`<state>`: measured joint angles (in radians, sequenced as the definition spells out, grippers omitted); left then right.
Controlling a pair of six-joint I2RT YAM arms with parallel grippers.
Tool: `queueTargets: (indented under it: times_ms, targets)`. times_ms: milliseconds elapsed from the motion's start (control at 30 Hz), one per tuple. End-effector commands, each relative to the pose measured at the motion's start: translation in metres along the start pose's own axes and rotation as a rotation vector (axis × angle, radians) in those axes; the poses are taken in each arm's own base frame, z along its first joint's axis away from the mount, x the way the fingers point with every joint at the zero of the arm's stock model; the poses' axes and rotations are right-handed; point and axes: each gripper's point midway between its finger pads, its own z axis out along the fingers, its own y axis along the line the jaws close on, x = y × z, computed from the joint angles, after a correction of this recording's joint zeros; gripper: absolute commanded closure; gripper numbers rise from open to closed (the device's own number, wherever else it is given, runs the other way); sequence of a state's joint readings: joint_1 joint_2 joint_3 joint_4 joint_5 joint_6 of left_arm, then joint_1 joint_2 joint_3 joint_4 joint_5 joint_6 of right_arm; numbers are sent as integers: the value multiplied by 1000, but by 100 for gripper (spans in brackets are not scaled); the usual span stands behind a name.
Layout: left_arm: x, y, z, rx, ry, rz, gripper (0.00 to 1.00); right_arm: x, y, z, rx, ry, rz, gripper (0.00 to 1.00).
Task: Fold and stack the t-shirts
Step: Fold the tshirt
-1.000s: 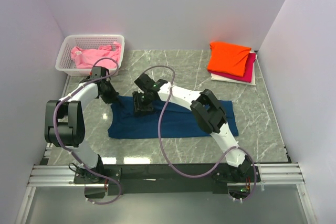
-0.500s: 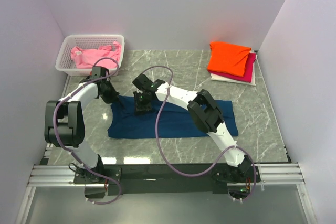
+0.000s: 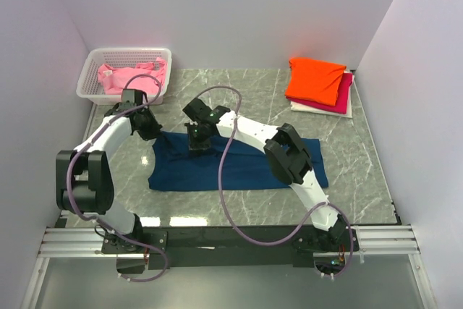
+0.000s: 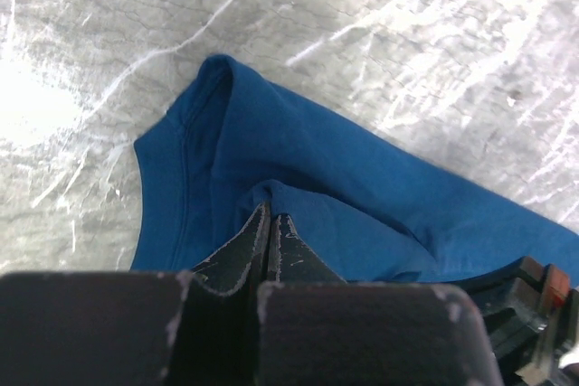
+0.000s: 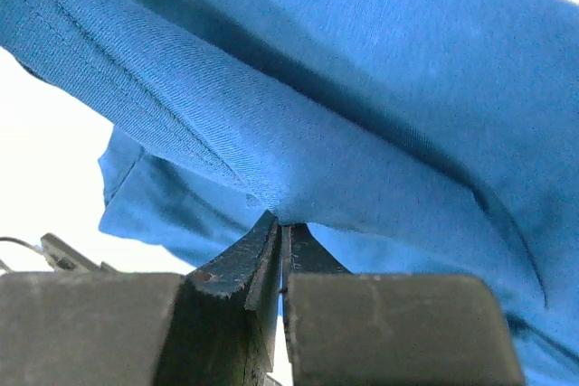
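The dark navy t-shirt (image 3: pixel 246 168) lies folded in a long band across the middle of the marble table. My left gripper (image 3: pixel 153 134) is shut on a fold of it near its far left corner; the left wrist view shows the closed fingertips (image 4: pixel 271 211) pinching the blue cloth (image 4: pixel 362 196). My right gripper (image 3: pixel 200 143) is shut on a fold just inside the shirt's far edge a little to the right; in the right wrist view (image 5: pixel 281 223) the cloth (image 5: pixel 362 133) hangs lifted from the jaws. A pink tee (image 3: pixel 130 77) lies in the basket. The orange tee (image 3: pixel 315 79) tops the magenta (image 3: pixel 342 100) and white (image 3: pixel 318 110) ones.
The white lattice basket (image 3: pixel 92 65) stands at the far left corner of the table. The folded stack sits at the far right corner. Pale walls close in the table on the left, back and right. Purple cables loop above both arms.
Both grippers have risen slightly and now hold folds of the navy shirt. The left arm's elbow has swung left. The shirt's body has barely moved.
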<state>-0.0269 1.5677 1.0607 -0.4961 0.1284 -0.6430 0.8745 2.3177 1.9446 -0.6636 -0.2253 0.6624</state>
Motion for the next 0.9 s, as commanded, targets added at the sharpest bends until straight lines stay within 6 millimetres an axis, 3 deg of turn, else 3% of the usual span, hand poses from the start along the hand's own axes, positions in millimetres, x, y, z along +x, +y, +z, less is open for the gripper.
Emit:
queueTargets:
  times_ms: [0,233,633,867]
  targets:
    - [2,-3,-18,30,-11,37,100,-13,12,-44,-8,-49,-23,94]
    - [32,6,-32,35,73,39,100,12,-4,-57,-3,59,3,96]
    - [83,27,-62,0,215,29,100,35,-23,-103,28,115,-25,97]
    - [108,41,-71,-45,264,30,100,61,-32,-100,11,209,-61,97]
